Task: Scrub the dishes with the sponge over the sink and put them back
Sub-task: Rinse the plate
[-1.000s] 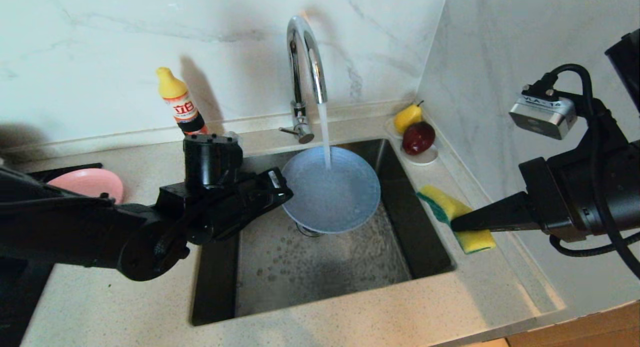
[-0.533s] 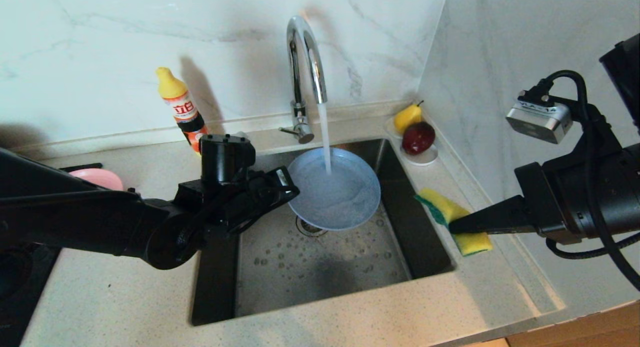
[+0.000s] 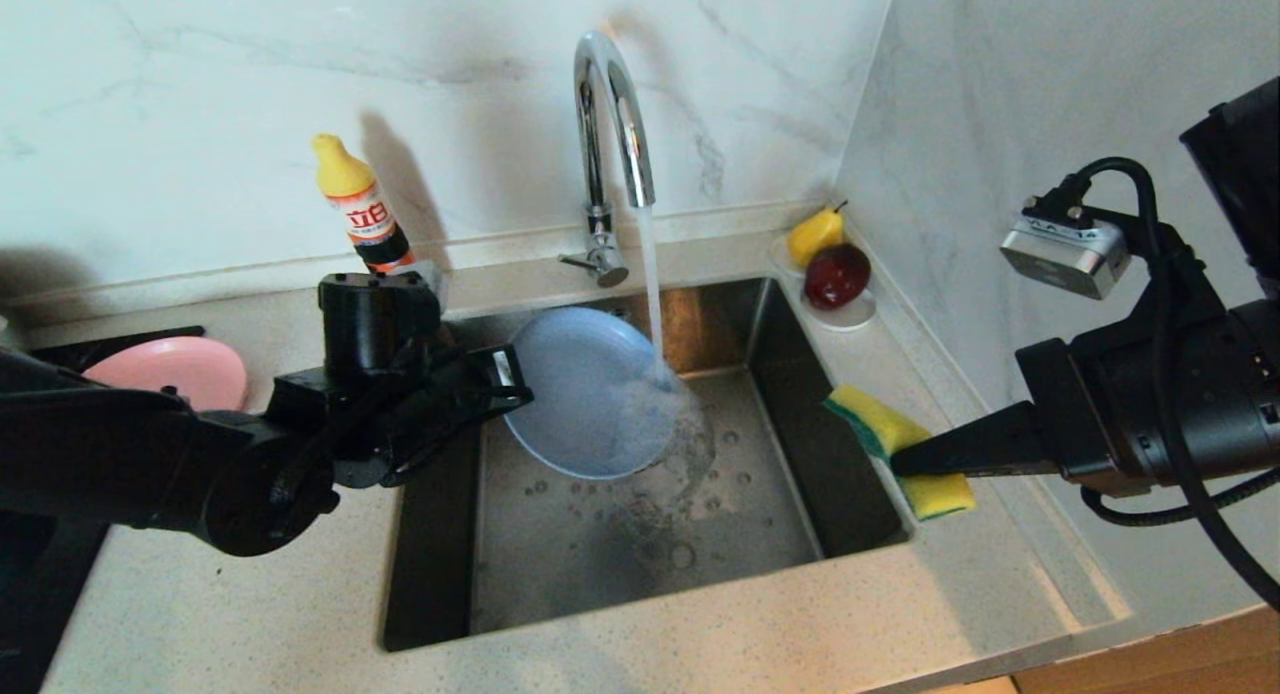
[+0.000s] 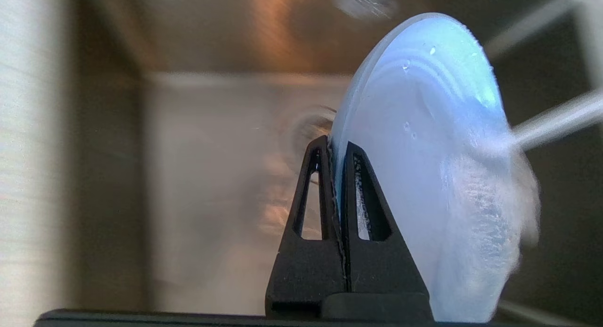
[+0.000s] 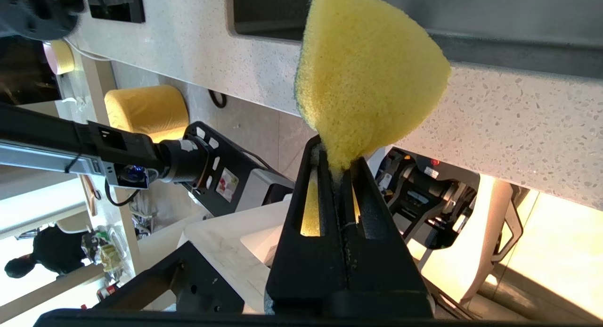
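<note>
My left gripper (image 3: 520,379) (image 4: 333,145) is shut on the rim of the light-blue plate (image 3: 590,389) (image 4: 424,176), holding it tilted on edge over the left part of the steel sink (image 3: 760,514). Water from the chrome tap (image 3: 610,114) strikes the plate's right edge and splashes off. At the sink's right rim, my right gripper (image 3: 900,459) (image 5: 337,159) is shut on the narrow end of the yellow sponge (image 3: 895,444) (image 5: 367,77), whose green layer faces the basin. A pink plate (image 3: 175,369) lies on the dark rack at the far left.
A yellow-capped detergent bottle (image 3: 360,204) stands behind my left arm. A white saucer (image 3: 850,316) with a yellow pear (image 3: 815,234) and a dark red fruit (image 3: 837,274) sits in the back right corner. The marble wall is close behind my right arm.
My left gripper pulled the plate left, out from under the stream's centre, and rolled it more upright; the water now hits its right edge. The right gripper with the sponge barely moved.
</note>
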Controlling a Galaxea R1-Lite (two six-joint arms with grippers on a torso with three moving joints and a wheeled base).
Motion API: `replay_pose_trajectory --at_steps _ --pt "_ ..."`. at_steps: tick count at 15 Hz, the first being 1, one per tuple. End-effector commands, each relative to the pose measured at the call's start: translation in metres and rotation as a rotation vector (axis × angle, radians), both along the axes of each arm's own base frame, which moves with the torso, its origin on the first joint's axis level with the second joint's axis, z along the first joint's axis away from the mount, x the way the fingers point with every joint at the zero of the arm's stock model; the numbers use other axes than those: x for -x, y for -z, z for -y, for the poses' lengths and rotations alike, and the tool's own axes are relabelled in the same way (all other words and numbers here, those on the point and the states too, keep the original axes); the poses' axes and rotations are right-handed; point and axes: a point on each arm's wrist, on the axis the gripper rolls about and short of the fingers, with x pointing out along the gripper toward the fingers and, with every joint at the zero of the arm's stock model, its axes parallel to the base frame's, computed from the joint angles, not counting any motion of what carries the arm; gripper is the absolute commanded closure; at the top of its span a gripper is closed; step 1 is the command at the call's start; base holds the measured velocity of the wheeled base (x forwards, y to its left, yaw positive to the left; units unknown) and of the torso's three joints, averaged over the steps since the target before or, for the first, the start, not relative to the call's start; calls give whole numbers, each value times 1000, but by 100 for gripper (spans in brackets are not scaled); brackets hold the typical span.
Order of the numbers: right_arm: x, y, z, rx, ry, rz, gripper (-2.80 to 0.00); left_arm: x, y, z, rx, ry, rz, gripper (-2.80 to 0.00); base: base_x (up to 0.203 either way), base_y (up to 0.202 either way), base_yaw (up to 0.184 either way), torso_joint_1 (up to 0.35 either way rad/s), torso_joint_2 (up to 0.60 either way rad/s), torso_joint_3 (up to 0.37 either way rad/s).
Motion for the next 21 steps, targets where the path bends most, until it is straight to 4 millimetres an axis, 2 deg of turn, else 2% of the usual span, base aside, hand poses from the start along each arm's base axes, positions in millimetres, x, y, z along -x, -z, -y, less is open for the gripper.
replay_pose_trajectory --at_steps 1,6,9,14,21 --pt "-2 3 -1 6 -1 -16 0 9 -13 -23 -77 -44 81 0 0 0 0 0 0 0" --pt "-4 5 -3 10 0 -24 0 20 -21 -65 -259 -147 284 0 0 0 0 0 0 0" --pt "-6 7 -4 15 1 -31 0 27 -33 -82 -342 -205 386 0 0 0 0 0 0 0" --pt "-8 9 -6 20 0 -39 0 38 -45 -86 -402 -225 455 0 0 0 0 0 0 0" --pt "-8 11 -6 25 -2 -47 0 42 -54 -89 -453 -224 490 0 0 0 0 0 0 0"
